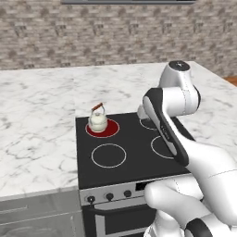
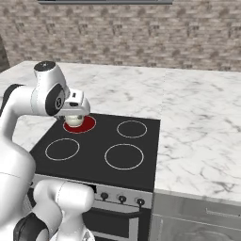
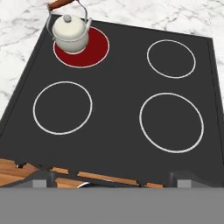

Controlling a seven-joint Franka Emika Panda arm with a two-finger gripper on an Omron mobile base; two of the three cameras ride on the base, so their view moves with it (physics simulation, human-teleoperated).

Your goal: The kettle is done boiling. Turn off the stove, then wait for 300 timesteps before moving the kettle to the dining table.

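The kettle (image 3: pixel 70 34) is sitting on the stove's (image 3: pixel 118 109) far-left burner, and that ring is glowing red, so I'm guessing the heat isn't off yet. The gripper (image 3: pixel 111 180) is hanging high over the stove's front edge with its jaws spread wide, holding nothing and well apart from the kettle.

Handling-wise, I'm reading the kettle as rigid, smooth and rounded, probably slippery on the body and likely hot. Full of water, it may be heavier than it looks. The arched brown handle (image 3: pixel 61 3) on top looks like the only sane place to grab.

Hard to see: the handle is getting cut off at the top of the hand view, and in the right base view the arm is covering most of the kettle. The knobs (image 1: pixel 109 196) are too small to tell where they're set.
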